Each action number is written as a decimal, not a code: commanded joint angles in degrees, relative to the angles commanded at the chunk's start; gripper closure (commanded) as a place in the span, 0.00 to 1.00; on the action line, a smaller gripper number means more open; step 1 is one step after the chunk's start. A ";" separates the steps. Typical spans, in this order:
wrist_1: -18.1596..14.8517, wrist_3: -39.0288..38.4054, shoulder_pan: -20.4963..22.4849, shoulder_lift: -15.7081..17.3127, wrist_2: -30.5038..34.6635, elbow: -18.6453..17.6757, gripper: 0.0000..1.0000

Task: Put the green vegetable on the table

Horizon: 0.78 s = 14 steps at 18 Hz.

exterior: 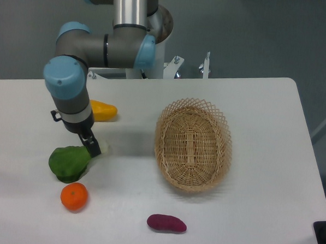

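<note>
Green vegetable (69, 162) lies under the hand (93, 146).

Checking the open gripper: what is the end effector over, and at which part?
The end effector is open over the green vegetable at its pale stem end, with the leaves trailing to the lower left over the table.
</note>
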 joint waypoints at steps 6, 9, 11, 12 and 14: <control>0.00 5.43 10.81 -2.72 -0.35 5.01 0.00; -0.35 8.96 16.00 -4.13 -0.26 7.30 0.00; -0.62 10.80 18.99 -5.09 -0.26 8.70 0.00; -0.70 12.64 20.48 -5.62 -0.35 9.32 0.00; -0.70 16.16 23.29 -6.33 -0.26 10.20 0.00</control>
